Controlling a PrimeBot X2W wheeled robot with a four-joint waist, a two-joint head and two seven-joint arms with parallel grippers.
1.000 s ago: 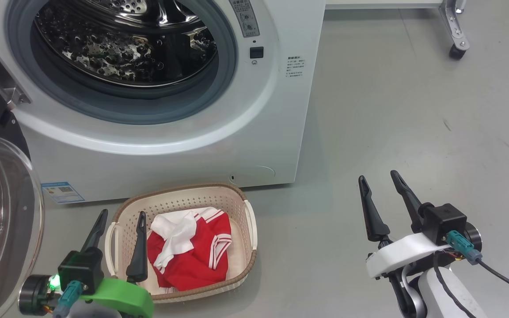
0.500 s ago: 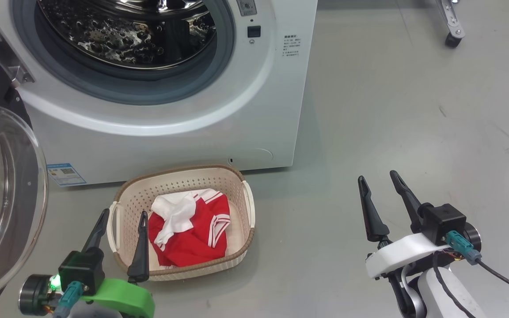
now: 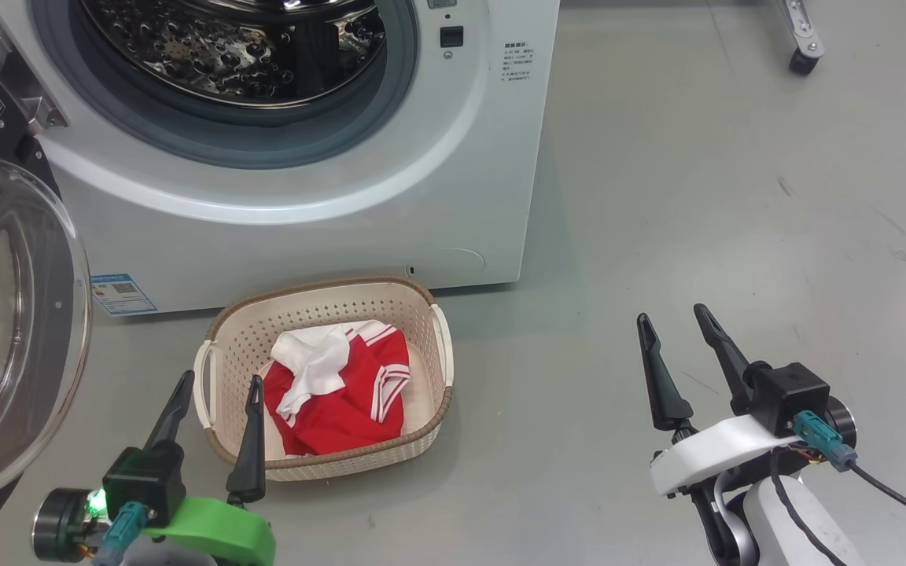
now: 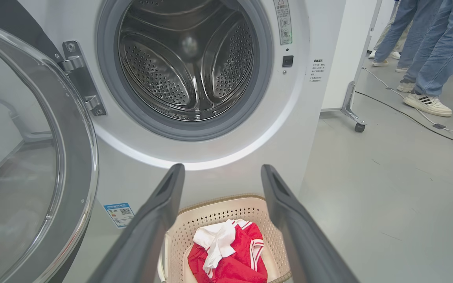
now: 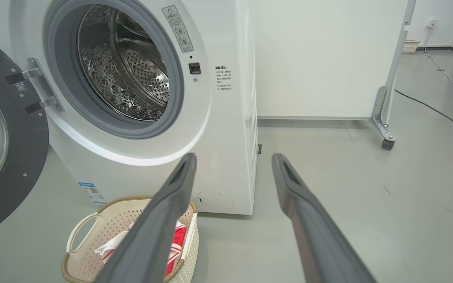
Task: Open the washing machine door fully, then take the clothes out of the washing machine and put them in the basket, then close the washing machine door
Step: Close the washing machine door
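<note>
Your left fingers [image 3: 248,456] are spread wide and grip nothing. They sit at the near-left corner of the basket [image 3: 319,314], with one finger crossing its rim line in the head view; can't tell if it touches. Your right fingers [image 3: 660,381] are spread wide too and empty, well to the right of the basket over the bare floor [image 3: 697,196].

The clothes [image 3: 343,401] lie inside the basket, a red bundle with white stripes and a white panel on top. The basket stands on the floor just in front of the washing machine [image 3: 453,196], below the drum mouth [image 3: 241,71], which shows shiny perforated steel. The washing machine door [image 3: 12,314] is swung open to the left of the basket, glass bowl bulging out, hinged at the machine's left side. A blue label [image 3: 123,292] is on the machine front, behind-left of the basket. A caster [image 3: 799,61] stands far behind-right of the basket. Legs in jeans [image 4: 427,51] with sneakers stand well beyond the basket, to its right.
</note>
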